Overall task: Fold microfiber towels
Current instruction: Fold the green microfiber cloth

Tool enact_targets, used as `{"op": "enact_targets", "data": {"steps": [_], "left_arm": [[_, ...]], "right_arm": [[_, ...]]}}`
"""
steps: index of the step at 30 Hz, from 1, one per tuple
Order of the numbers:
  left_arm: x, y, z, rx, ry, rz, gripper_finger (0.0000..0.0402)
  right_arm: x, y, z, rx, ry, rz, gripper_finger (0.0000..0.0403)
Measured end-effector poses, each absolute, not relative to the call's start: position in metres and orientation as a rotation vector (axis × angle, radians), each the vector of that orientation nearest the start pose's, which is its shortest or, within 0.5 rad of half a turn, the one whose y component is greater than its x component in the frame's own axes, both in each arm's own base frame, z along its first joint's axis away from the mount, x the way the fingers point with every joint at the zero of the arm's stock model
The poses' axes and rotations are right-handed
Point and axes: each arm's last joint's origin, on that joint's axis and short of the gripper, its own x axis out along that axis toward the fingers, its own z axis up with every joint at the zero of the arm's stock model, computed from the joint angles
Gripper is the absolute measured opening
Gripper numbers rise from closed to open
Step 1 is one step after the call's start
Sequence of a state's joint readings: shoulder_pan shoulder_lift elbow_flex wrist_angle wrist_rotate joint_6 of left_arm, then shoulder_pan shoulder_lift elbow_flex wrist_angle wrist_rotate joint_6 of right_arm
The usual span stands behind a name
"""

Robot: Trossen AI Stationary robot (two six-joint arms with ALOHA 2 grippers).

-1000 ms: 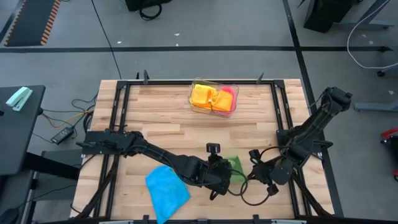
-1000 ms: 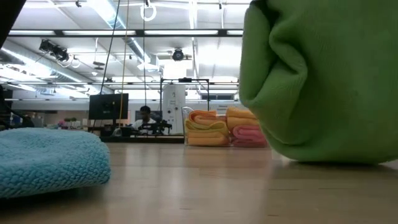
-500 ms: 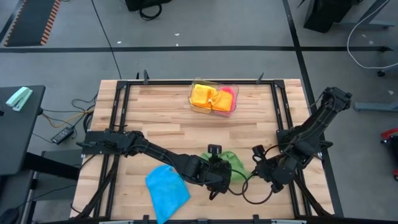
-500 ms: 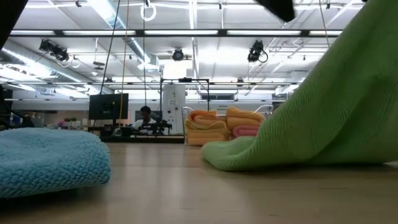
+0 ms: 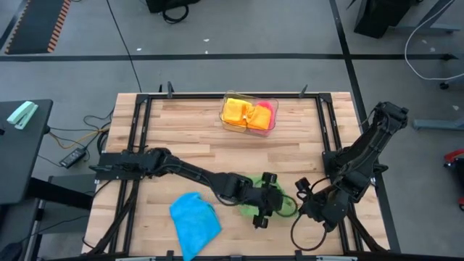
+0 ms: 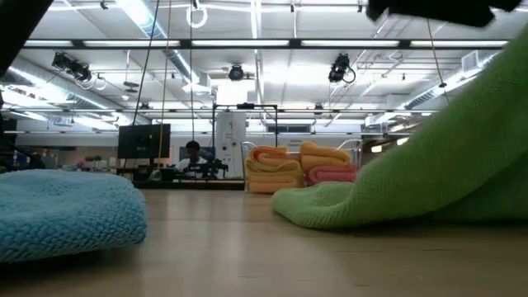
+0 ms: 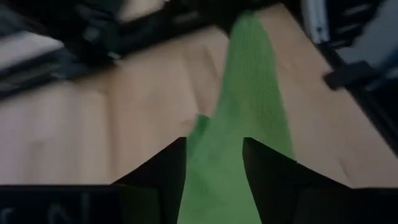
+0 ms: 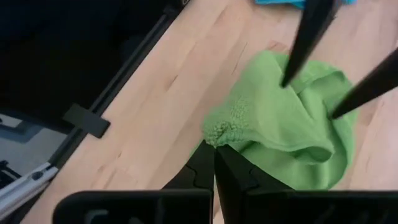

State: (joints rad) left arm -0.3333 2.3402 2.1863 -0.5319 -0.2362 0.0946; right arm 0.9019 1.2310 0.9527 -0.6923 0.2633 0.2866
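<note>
A green microfiber towel lies crumpled near the table's front edge, right of the middle, between my two grippers. In the low view the green towel rests on the wood at one end and slopes up toward the other. My left gripper stands open over it, with green cloth running between the fingers. My right gripper is shut on a corner of the towel at its right end. A blue towel lies flat at the front left. My left gripper's two fingers slant down in the air above the green towel, with cloth showing in the gap between them. The tips are clear of its folds on the table. My right gripper pinches a corner of the green towel at its fingertips, coming slanting down from the table's right side. That corner is lifted and the towel falls away from it, slack, onto the table.
A clear tray at the far middle holds folded orange, yellow and pink towels. Black frame rails run along the table's sides. Bare wood lies between the tray and the grippers.
My left gripper has gone toward the table's right edge, dipping and turning as it went. The green towel, which stood as a raised bunch a second ago, has come down and spread out: one end now lies on the wood while the right end stays lifted.
</note>
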Motion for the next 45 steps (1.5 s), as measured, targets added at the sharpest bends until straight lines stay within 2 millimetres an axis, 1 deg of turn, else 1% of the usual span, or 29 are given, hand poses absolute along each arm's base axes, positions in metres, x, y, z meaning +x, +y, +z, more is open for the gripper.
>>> {"op": "enact_targets", "data": {"steps": [2, 5, 7, 10, 13, 16, 21, 26, 30, 34, 37, 41, 43, 45], "left_arm": [[0.505, -0.16, 0.24, 0.245, 0.674, -0.183, 0.0167], [0.505, -0.154, 0.217, 0.215, 0.715, -0.187, 0.016], [0.504, -0.153, 0.206, 0.211, 0.716, -0.186, 0.0153], [0.502, -0.157, 0.193, 0.2, 0.717, -0.19, 0.0143], [0.502, -0.159, 0.188, 0.182, 0.69, -0.185, 0.0138], [0.503, -0.158, 0.189, 0.158, 0.685, -0.17, 0.0142], [0.505, -0.148, 0.188, 0.132, 0.685, -0.032, 0.0164], [0.51, -0.13, 0.178, 0.092, 0.72, 0.012, 0.0192], [0.513, -0.116, 0.171, 0.02, 0.77, -0.037, 0.021], [0.515, -0.106, 0.164, -0.006, 0.8, -0.023, 0.0213], [0.515, -0.106, 0.162, -0.014, 0.809, -0.064, 0.0199], [0.513, -0.11, 0.156, -0.031, 0.849, -0.128, 0.0165], [0.512, -0.113, 0.156, -0.008, 0.848, -0.146, 0.0137], [0.512, -0.117, 0.157, 0.02, 0.844, -0.164, 0.0094]], "right_arm": [[0.151, 0.184, 0.259, -0.251, 0.895, 0.456, 0.0011], [0.144, 0.187, 0.243, -0.199, 0.92, 0.447, 0.0011], [0.14, 0.188, 0.23, -0.165, 0.929, 0.447, 0.0011], [0.133, 0.189, 0.21, -0.1, 0.958, 0.508, 0.0011], [0.129, 0.191, 0.193, -0.038, 0.933, 0.549, 0.0011], [0.125, 0.188, 0.178, 0.007, 0.913, 0.555, 0.0011], [0.121, 0.18, 0.161, 0.05, 0.93, 0.525, 0.0011], [0.122, 0.179, 0.159, 0.056, 0.93, 0.515, 0.0011], [0.122, 0.179, 0.159, 0.053, 0.918, 0.523, 0.0011], [0.123, 0.18, 0.16, 0.045, 0.904, 0.533, 0.0011], [0.124, 0.179, 0.16, 0.046, 0.904, 0.53, 0.0011], [0.124, 0.179, 0.16, 0.041, 0.902, 0.532, 0.0011], [0.125, 0.179, 0.16, 0.038, 0.9, 0.531, 0.0011], [0.126, 0.178, 0.16, 0.039, 0.899, 0.525, 0.0011]]}}
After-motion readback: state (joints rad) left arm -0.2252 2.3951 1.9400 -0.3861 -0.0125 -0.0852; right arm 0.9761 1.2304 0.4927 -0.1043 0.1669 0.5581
